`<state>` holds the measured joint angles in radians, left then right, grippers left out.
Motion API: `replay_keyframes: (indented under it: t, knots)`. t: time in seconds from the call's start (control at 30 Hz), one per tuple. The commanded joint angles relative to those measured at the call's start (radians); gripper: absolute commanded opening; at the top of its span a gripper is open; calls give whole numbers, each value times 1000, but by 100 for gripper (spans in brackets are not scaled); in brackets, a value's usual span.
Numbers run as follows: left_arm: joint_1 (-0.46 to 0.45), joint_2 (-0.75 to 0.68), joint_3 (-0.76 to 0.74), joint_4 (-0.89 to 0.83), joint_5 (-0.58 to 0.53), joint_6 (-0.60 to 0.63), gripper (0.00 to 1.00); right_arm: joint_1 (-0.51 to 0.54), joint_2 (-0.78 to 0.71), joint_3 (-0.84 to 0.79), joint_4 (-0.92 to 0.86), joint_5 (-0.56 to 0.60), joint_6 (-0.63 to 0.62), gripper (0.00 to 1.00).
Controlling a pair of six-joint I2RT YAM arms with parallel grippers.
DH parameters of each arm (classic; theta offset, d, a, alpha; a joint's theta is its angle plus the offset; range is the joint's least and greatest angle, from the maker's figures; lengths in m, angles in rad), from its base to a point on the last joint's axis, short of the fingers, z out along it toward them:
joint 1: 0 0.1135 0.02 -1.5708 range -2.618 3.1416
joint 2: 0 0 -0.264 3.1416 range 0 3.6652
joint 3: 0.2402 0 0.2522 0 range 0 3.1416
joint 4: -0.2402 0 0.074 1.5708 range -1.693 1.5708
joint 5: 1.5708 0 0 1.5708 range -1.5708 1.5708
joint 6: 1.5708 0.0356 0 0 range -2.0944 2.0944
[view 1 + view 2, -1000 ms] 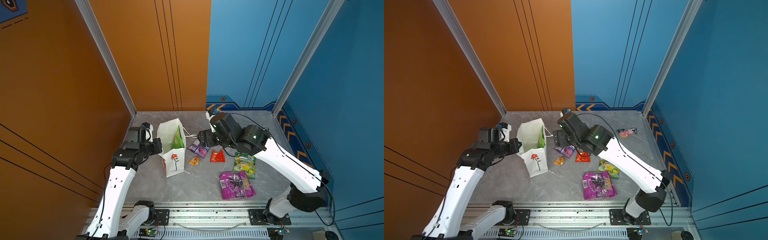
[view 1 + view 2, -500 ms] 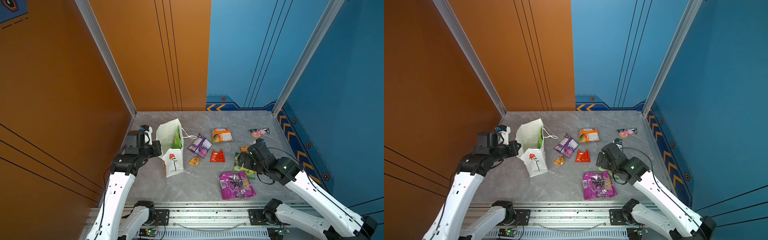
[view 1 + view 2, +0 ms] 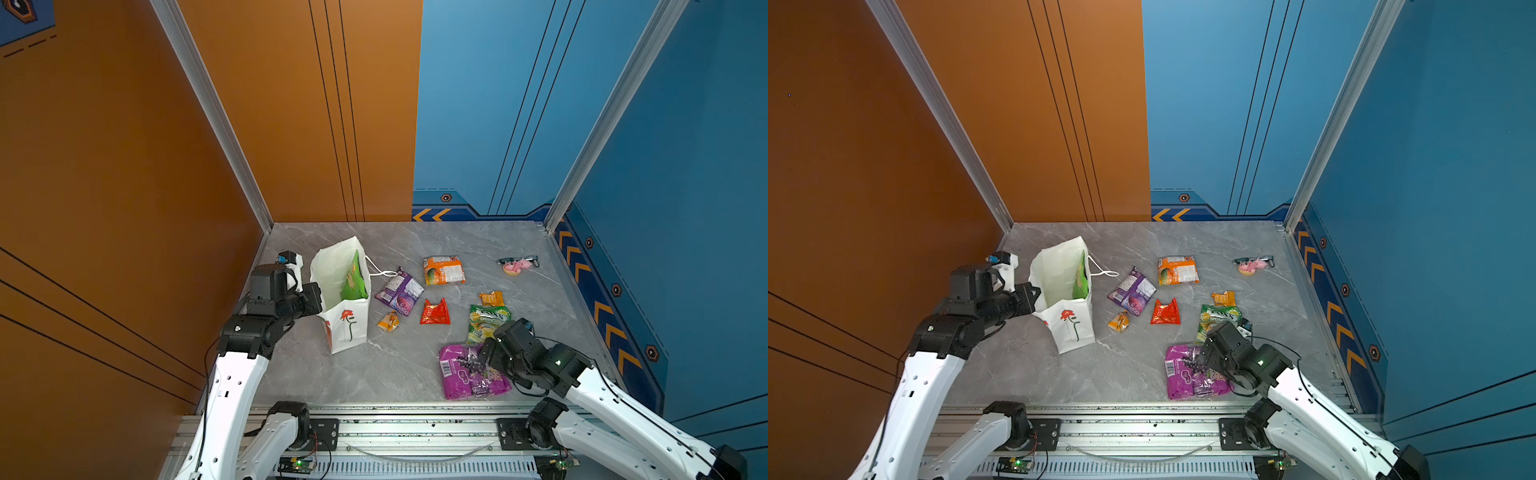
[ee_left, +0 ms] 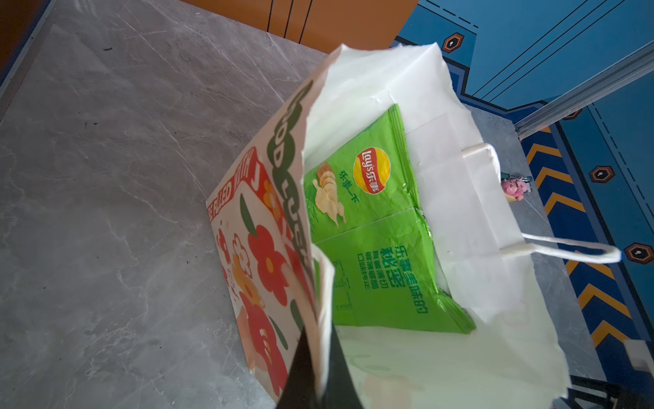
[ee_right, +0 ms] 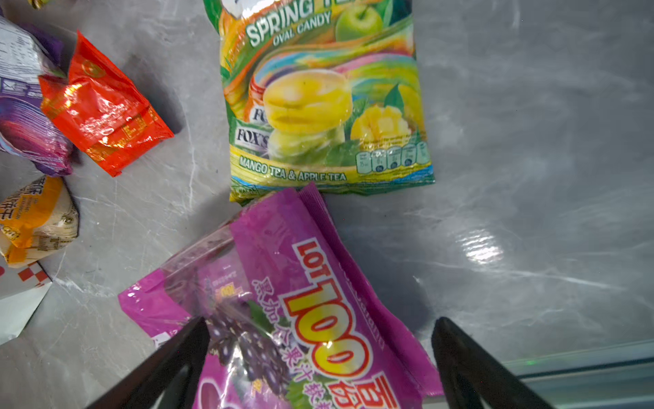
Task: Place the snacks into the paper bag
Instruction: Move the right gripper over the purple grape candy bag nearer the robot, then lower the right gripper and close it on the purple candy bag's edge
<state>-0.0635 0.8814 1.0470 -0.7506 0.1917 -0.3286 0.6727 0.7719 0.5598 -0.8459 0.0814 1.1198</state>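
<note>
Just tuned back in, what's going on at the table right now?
The left gripper is shut on the rim of the paper bag, holding it upright; a green chip packet sits inside. The right gripper hangs open over the magenta packet, not closed on it. Loose on the table: purple packet, orange packet, red packet, green-yellow packet, two small orange packets.

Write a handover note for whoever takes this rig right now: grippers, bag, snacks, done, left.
Left gripper: shut on the rim of the tall white paper gift bag, which stands upright and open.
Right gripper: open, jaws either side of the magenta plastic packet, not gripping it.
Done: large green crisp packet is in the bag.
Left, all on the grey table: the magenta packet, green-yellow candy packet, small red packet, purple packet, orange packet, two tiny orange-yellow packets.
Pink toy figurine at the back is no snack; leave it.
</note>
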Motion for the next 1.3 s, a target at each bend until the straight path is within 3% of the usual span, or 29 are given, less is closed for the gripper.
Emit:
replay_keyframes:
  t: [0.0, 0.37, 0.6, 0.7, 0.83, 0.93, 1.03, 1.17, 1.27]
  knots:
    - [12, -12, -10, 43, -5, 18, 0, 21, 0, -39, 91, -25, 93, 100]
    - [13, -15, -41, 45, -2, 16, 0, 196, 155, -20, 304, 10, 189, 100]
    - [12, -18, -44, 46, -7, 17, 0, 273, 262, 69, 308, 31, 179, 100]
    - [13, -21, -46, 45, -6, 19, 0, 273, 264, 105, 249, 48, 118, 98]
    - [13, -21, -46, 45, 0, 21, 0, 199, 257, 192, 54, 56, -89, 97]
    - [13, -23, -45, 45, 0, 20, 0, 137, 223, 199, 2, 36, -202, 97]
    - [13, -27, -48, 45, -9, 20, 0, 68, 177, 154, 38, -34, -254, 94]
    - [13, -28, -48, 45, -11, 20, 0, -33, 118, 62, 173, -224, -266, 90]
    - [12, -24, -49, 45, -10, 20, 0, -65, 79, 15, 221, -275, -262, 88]
